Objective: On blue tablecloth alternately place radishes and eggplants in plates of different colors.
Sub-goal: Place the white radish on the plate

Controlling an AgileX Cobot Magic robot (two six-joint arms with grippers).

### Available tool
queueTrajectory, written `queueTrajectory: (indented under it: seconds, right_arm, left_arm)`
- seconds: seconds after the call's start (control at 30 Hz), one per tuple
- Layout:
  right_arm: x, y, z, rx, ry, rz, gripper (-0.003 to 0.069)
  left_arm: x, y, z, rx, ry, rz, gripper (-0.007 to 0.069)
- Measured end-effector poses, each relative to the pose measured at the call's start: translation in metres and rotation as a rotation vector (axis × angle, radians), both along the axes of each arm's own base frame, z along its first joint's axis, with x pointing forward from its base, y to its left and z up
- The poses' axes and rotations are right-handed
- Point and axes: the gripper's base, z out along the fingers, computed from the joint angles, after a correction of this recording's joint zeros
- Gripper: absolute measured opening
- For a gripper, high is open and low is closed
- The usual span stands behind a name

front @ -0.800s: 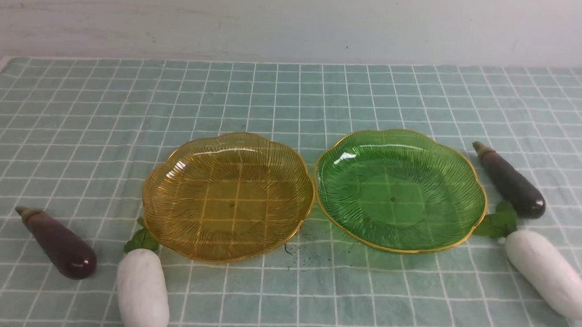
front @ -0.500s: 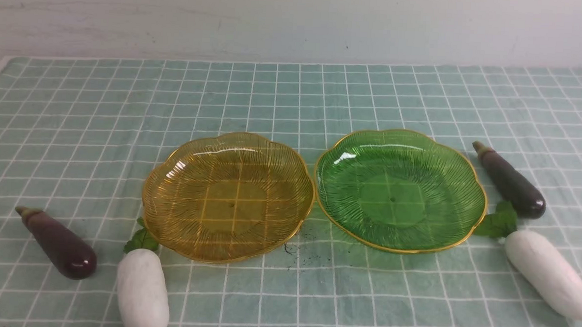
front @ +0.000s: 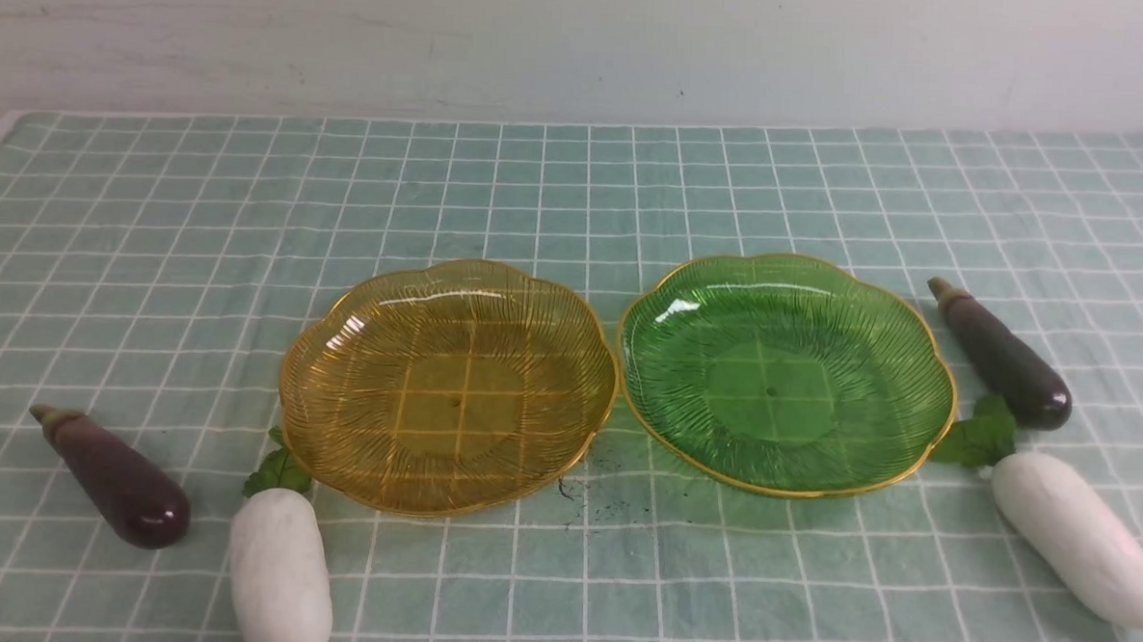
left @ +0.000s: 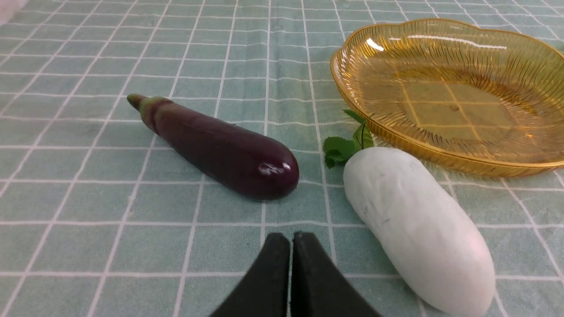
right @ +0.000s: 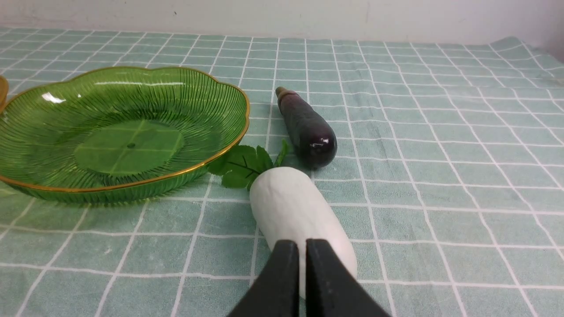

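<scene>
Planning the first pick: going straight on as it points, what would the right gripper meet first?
Probably the white radish, lying right ahead of the shut right gripper, though depth is unclear.

We read no lettering, label, brand or numeral in any view: none on the amber plate, the green plate at its 3 o'clock, the radishes, the eggplants, or the blue tablecloth, which bears only a white grid.

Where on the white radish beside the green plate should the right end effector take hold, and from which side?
Probably the thick middle of the radish, from above, jaws across its length. It lies flat on the cloth with both long sides free; its leaf end crowds the green plate and the eggplant. The right end effector is shut, so open it first.
</scene>
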Motion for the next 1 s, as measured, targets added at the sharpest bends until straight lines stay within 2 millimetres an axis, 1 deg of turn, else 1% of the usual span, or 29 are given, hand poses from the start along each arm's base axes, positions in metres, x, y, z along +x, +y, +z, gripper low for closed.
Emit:
queueTrajectory:
  seconds: [0.8, 0.83, 0.87, 0.93, 0.97, 1.0]
  right_arm:
    - [0.000, 0.000, 0.000, 0.002, 0.000, 0.000, 0.0020]
    - [0.000, 0.001, 0.001, 0.035, -0.008, 0.000, 0.0020]
    - [0.000, 0.001, 0.000, 0.042, -0.008, -0.001, 0.0020]
    - [0.001, 0.002, 0.001, 0.152, -0.027, -0.003, 0.0020]
    - [0.001, 0.003, 0.001, 0.199, -0.034, -0.004, 0.0020]
    - [0.001, 0.005, 0.002, 0.343, -0.047, -0.008, 0.0020]
  left_arm:
    - [0.000, 0.000, 0.000, -0.010, 0.000, 0.001, -0.0008]
    - [0.000, -0.002, 0.001, -0.110, -0.003, 0.009, -0.0008]
    - [0.000, -0.003, 0.001, -0.145, -0.003, 0.012, -0.0008]
    - [0.000, -0.007, 0.002, -0.356, -0.006, 0.029, -0.0008]
    - [0.000, -0.009, 0.003, -0.471, 0.001, 0.038, -0.0008]
    - [0.000, -0.013, 0.005, -0.688, 0.018, 0.056, -0.0008]
